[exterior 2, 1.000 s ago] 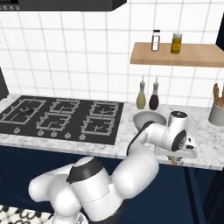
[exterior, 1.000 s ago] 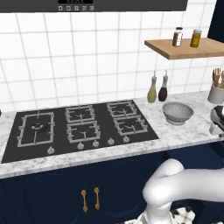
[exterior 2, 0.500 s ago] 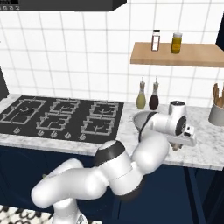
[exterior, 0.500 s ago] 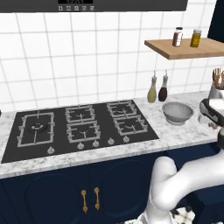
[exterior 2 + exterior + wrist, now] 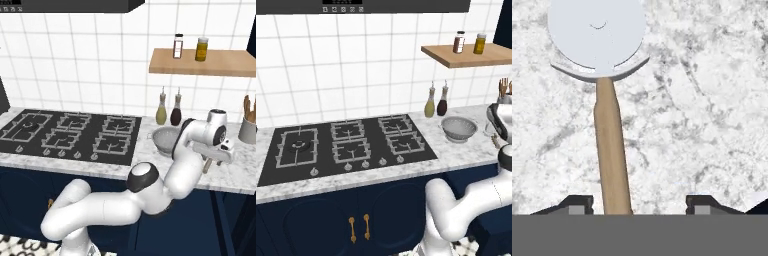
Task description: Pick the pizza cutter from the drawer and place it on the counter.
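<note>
Pizza cutter (image 5: pixel 607 90) is over the marble table (image 5: pixel 702 100), just right of the colander (image 5: pixel 162 140). The claw (image 5: pixel 639 206) has its tips spread wide, handle sitting beside the left one, so I can't tell if it's actually gripped. I'd lift straight up, no sideways drag against that handle.

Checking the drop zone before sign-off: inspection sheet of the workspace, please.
Surface: white-grey speckled marble counter, no spills seen.
Job's things: pizza cutter with pale disc blade and brown wooden handle, over the counter, handle between the fingers, untouched.
Clutter: metal colander, two bottles, grey cup of wooden utensils.
Tool: open.
Cables: nothing seen.
Surroundings: black gas hob, wooden shelf, white tiles.
</note>
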Available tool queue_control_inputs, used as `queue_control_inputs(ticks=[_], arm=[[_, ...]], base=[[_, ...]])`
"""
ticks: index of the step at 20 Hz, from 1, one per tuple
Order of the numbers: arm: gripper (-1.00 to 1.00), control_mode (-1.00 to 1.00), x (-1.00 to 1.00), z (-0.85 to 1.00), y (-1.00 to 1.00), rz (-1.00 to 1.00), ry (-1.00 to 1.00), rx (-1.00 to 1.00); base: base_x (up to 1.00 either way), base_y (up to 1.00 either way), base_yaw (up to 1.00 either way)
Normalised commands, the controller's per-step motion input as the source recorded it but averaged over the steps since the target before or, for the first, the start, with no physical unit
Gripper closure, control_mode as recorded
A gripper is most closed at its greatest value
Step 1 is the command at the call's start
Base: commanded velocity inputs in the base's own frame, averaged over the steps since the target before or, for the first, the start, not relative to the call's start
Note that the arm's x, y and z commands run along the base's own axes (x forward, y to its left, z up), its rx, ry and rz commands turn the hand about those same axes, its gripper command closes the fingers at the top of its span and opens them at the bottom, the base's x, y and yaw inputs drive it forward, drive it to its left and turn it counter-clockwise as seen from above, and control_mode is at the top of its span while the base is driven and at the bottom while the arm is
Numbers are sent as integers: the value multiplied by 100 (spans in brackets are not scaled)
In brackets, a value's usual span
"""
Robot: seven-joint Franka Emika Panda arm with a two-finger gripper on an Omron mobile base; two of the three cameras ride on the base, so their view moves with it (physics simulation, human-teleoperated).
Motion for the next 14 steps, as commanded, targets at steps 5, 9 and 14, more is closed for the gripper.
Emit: queue_control_inputs(ticks=[5,9,14], arm=[[-100,-100,-100,10,23,-5,-41,1],[-100,-100,-100,-34,95,0,-46,-2],[-100,-100,-100,-1,100,1,-37,-11]], base=[[0,0,0],[0,0,0],[0,0,0]])
